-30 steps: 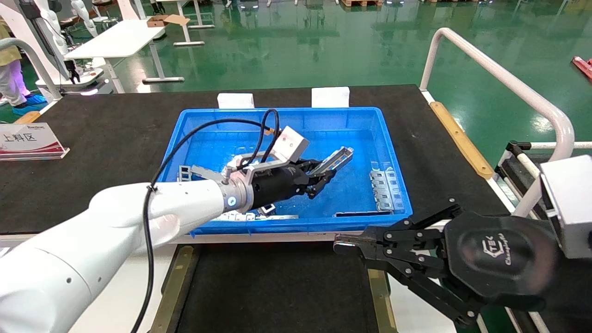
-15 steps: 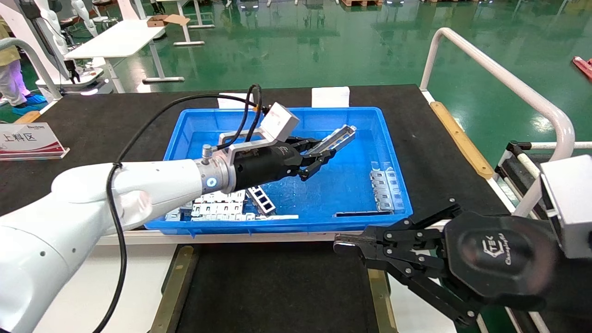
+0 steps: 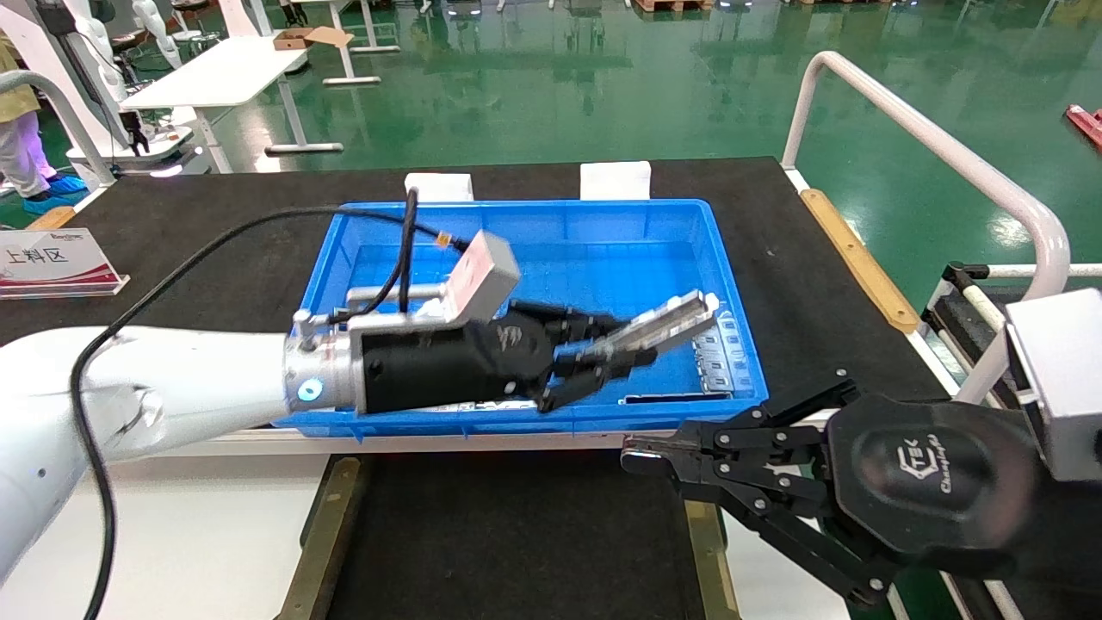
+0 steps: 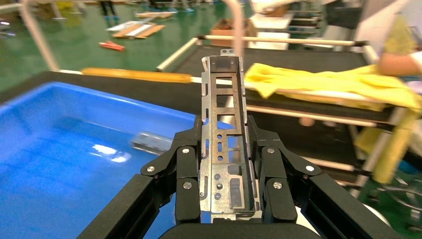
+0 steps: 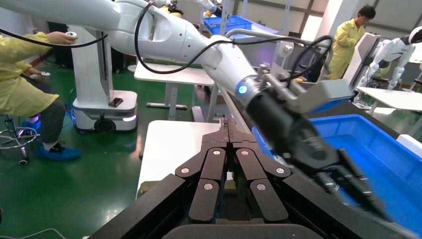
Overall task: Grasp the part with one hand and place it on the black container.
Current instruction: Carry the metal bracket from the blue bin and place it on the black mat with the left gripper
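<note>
My left gripper is shut on the part, a narrow silver channel bracket with rectangular cut-outs. It holds the part in the air over the near right area of the blue bin. In the left wrist view the part stands out between the black fingers. The black container, a matte-black tray with brass-coloured side strips, lies just in front of the bin, below and nearer than the gripper. My right gripper is shut and empty, parked at the container's far right corner; it also shows in the right wrist view.
More silver brackets and a dark strip lie in the bin's near right corner. A white railing runs along the right. A sign stands at the far left on the black mat.
My left gripper has carried the part from the middle of the bin toward the bin's near edge and to the right. The right arm has not moved.
</note>
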